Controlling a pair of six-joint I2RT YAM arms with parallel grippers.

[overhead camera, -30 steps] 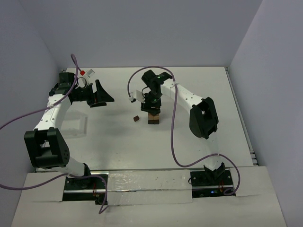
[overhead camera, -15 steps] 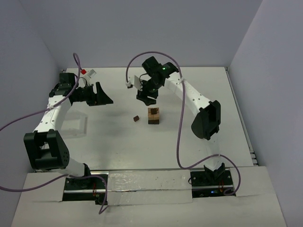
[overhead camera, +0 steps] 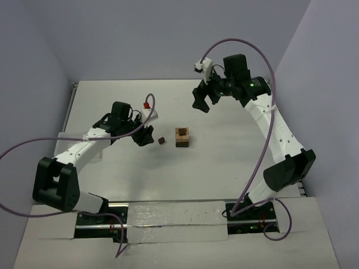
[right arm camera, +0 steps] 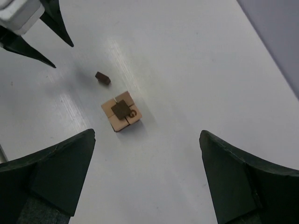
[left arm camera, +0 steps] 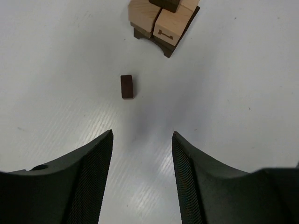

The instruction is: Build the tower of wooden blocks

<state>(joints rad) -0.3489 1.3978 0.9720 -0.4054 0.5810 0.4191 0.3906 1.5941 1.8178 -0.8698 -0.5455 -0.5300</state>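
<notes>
Withdrawing from the stack, the right gripper now hangs high and well behind the wood block tower, jaws spread wide and empty. A second ago it stood directly over the tower's top. A dark cap block sits on top of the tower, so that placement reads as finished.

The left gripper has swung in from the far left and now points at the loose dark block. This block lies on the table just ahead of its jaws, slightly left of centre, with the tower further ahead beyond it. Its jaws are parted, narrower than before, and grip nothing.

Judgement: work has passed to the left arm, and the loose block is the next piece to collect.
</notes>
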